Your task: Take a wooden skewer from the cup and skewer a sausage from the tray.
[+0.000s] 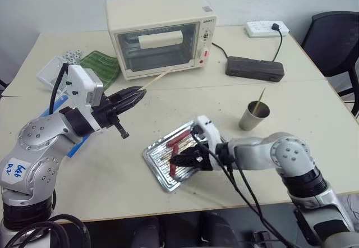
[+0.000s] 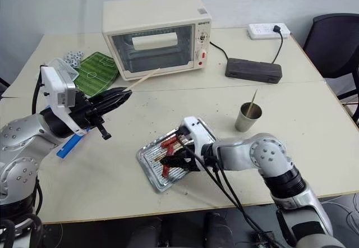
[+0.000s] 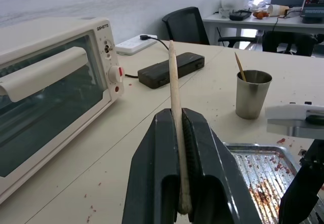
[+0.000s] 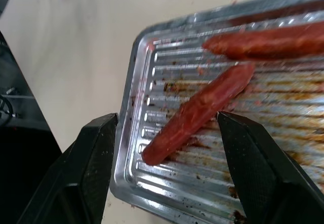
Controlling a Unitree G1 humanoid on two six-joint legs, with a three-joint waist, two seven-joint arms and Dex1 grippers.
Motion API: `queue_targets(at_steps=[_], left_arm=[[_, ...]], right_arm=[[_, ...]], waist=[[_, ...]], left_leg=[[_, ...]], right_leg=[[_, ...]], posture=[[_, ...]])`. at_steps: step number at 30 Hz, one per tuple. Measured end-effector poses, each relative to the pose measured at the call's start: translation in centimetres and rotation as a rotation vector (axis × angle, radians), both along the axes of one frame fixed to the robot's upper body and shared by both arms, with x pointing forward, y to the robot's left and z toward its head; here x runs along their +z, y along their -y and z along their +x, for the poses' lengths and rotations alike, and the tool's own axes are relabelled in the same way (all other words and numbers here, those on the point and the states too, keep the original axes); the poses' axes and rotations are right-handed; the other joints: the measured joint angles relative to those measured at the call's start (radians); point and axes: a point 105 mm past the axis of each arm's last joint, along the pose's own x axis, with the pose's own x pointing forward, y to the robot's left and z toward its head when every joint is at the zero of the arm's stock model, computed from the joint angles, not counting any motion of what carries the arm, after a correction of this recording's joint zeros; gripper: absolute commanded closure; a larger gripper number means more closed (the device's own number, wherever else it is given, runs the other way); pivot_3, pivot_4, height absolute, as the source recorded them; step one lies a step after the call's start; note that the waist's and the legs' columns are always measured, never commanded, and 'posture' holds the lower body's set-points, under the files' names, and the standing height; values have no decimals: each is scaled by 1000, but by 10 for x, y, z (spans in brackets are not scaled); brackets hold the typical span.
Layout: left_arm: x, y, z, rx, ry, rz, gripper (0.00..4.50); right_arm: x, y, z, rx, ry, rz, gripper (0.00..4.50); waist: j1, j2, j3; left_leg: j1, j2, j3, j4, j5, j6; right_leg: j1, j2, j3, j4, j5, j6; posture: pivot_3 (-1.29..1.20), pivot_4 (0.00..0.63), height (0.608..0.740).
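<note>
Down over the tray (image 4: 132, 133), the right gripper (image 4: 167, 148) hangs with its fingers spread wide, the sausage (image 4: 197, 113) lying between them, untouched. Meanwhile the left gripper (image 3: 177, 148) is clamped on the skewer (image 3: 174, 97), raised near the oven (image 1: 160, 32).

Both arms are silver-grey metal with rounded joint housings ringed by small screws and black bands. A white boxy camera housing sits on each wrist, with black cables looping off. The left arm (image 1: 33, 152) carries a white sticker with blue handwriting. The fingers (image 4: 91, 168) are matte black.
</note>
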Motion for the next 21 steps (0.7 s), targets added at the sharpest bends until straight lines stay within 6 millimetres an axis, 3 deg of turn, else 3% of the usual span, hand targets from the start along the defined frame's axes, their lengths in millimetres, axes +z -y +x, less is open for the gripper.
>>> queue_targets(at_steps=[21], left_arm=[[2, 6, 1, -13, 7, 4, 4500]], right_arm=[[-15, -24, 10, 124, 176, -125, 1275]], waist=[[-3, -1, 0]], left_leg=[[1, 0, 0, 0, 0, -1]], right_leg=[[0, 0, 0, 1, 0, 0]], posture=[[0, 150, 740]])
